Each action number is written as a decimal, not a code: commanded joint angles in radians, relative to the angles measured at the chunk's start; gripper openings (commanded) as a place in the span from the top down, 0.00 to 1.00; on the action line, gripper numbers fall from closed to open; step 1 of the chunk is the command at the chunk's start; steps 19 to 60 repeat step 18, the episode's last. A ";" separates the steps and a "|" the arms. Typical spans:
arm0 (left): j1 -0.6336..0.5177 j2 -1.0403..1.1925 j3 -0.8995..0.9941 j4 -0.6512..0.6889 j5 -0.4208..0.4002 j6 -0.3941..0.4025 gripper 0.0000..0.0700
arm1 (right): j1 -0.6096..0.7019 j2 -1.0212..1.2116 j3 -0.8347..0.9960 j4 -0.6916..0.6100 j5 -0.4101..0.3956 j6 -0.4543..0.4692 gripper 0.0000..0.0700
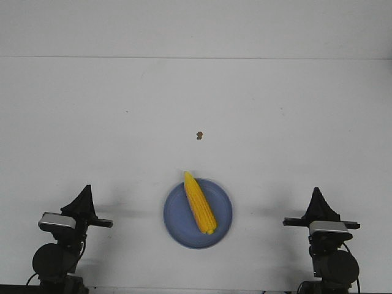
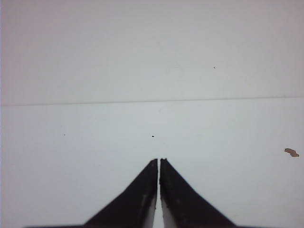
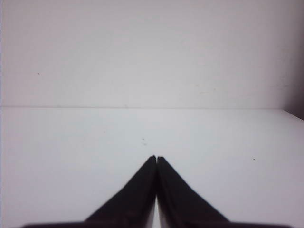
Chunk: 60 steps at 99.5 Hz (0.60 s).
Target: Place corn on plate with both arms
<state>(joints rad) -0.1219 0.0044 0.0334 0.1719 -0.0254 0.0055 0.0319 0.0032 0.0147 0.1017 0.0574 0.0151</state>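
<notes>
The yellow corn cob [image 1: 199, 203] lies on the round blue plate [image 1: 177, 228] at the near middle of the white table, its pointed end toward the far left. My left gripper [image 1: 85, 189] is shut and empty, well to the left of the plate. My right gripper [image 1: 316, 192] is shut and empty, well to the right of it. In the left wrist view the black fingers [image 2: 158, 160] meet with a hairline gap over bare table. In the right wrist view the fingers [image 3: 156, 157] touch over bare table. Neither wrist view shows the corn or plate.
A small brown speck [image 1: 199, 135] lies on the table beyond the plate; it also shows in the left wrist view [image 2: 291, 152]. The table's far edge meets a white wall [image 1: 196, 27].
</notes>
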 commanded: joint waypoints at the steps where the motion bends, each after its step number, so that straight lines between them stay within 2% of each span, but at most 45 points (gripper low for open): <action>1: -0.001 -0.001 -0.019 0.012 -0.002 -0.006 0.98 | -0.001 -0.002 -0.002 0.010 0.003 0.011 1.00; 60: -0.001 -0.001 -0.019 0.012 -0.002 -0.006 0.98 | -0.001 -0.002 -0.002 0.010 0.003 0.011 1.00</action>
